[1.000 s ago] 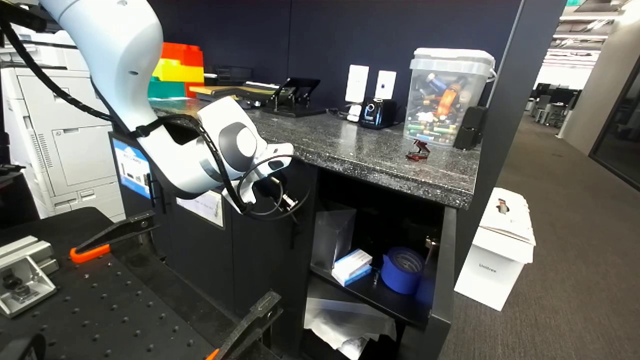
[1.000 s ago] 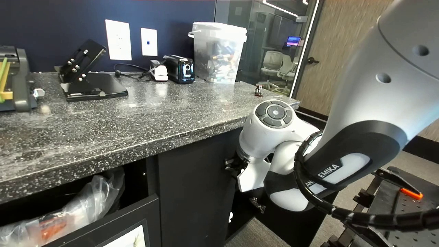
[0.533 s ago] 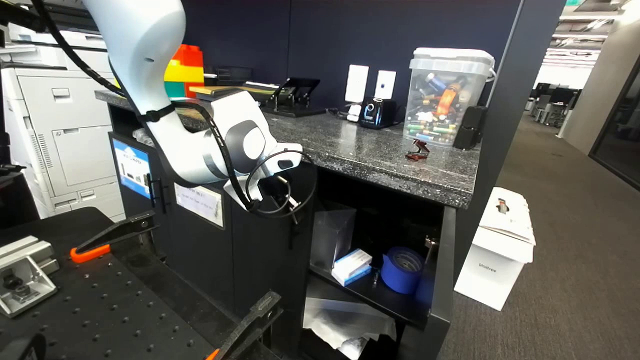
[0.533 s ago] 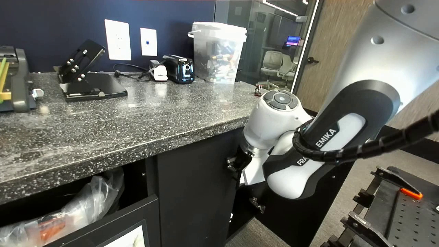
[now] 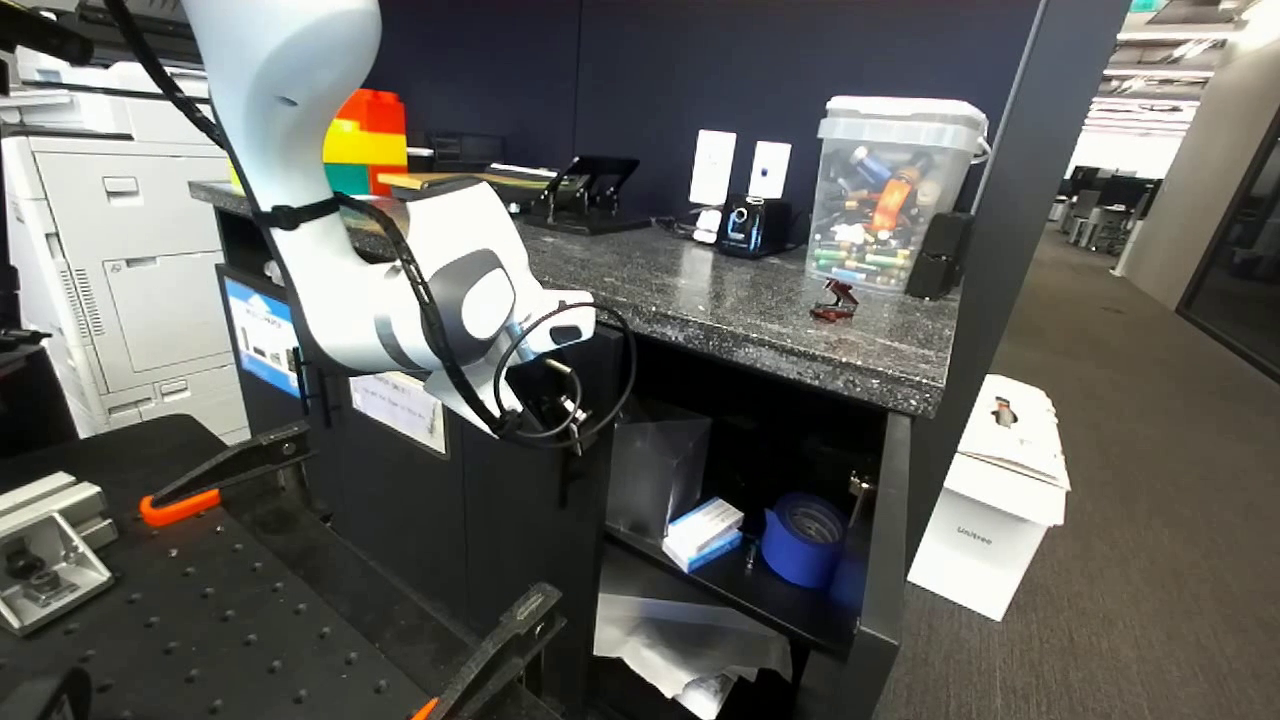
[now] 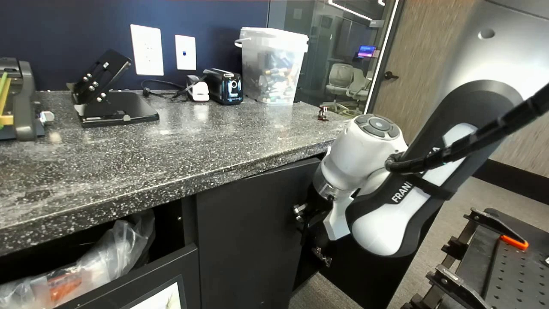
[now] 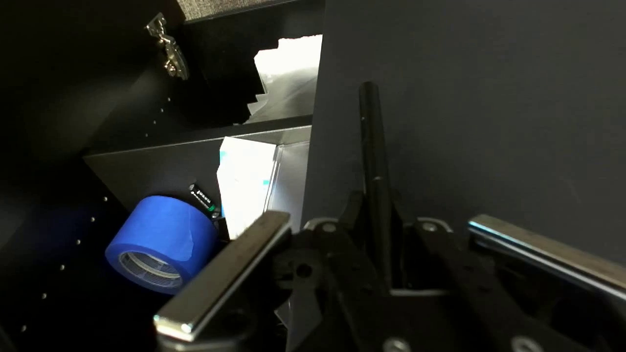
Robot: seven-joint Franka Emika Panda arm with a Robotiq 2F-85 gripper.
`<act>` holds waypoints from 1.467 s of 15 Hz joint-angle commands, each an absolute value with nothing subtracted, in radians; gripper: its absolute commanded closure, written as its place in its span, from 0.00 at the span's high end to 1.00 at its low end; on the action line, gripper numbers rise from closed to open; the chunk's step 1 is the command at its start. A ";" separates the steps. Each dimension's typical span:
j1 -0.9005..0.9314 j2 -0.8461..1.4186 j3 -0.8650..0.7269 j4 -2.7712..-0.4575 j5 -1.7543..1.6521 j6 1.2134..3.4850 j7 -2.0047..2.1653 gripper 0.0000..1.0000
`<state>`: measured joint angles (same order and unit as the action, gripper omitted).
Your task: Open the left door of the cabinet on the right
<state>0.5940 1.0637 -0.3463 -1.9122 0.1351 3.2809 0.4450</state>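
Observation:
The black cabinet stands under a speckled grey stone top (image 5: pixel 790 345). Its left door (image 5: pixel 515 520) is a plain matte black panel; in an exterior view (image 6: pixel 248 227) its free edge stands slightly out from the counter front, so it is a little ajar. In the wrist view the dark vertical bar handle (image 7: pixel 372 132) runs up the door panel (image 7: pixel 464 112). My gripper (image 7: pixel 375 210) is open around the lower visible part of that handle, a finger on each side. In an exterior view the gripper (image 6: pixel 305 221) is partly hidden by the wrist.
The cabinet's right door (image 5: pixel 880 600) stands wide open. Inside are a blue tape roll (image 5: pixel 805 540), a white and blue box (image 5: pixel 703 535) and a clear plastic bin (image 5: pixel 660 470). A black perforated platform (image 5: pixel 240 600) with clamps (image 5: pixel 510 630) stands before the cabinet.
The left door's free edge has swung outward a little, and a gap shows below the counter edge. My gripper has moved away from the cabinet with the handle.

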 commanded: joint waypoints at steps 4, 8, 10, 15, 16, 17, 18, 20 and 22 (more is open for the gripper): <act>0.539 0.849 -0.119 -2.217 0.150 3.430 0.243 0.04; 0.505 0.797 -0.039 -2.291 0.175 3.448 0.199 0.04; 0.491 0.801 -0.028 -2.278 0.190 3.437 0.192 0.04; 0.442 0.780 -0.005 -2.270 0.186 3.405 0.156 0.40; 0.432 0.773 0.000 -2.272 0.183 3.401 0.149 0.40; 0.422 0.754 0.010 -2.285 0.176 3.381 0.138 0.43; 0.403 0.723 0.036 -2.304 0.166 3.330 0.130 0.49; 0.341 0.662 0.113 -2.337 0.136 3.207 0.127 0.62; 0.257 0.597 0.214 -2.359 0.116 3.063 0.122 0.77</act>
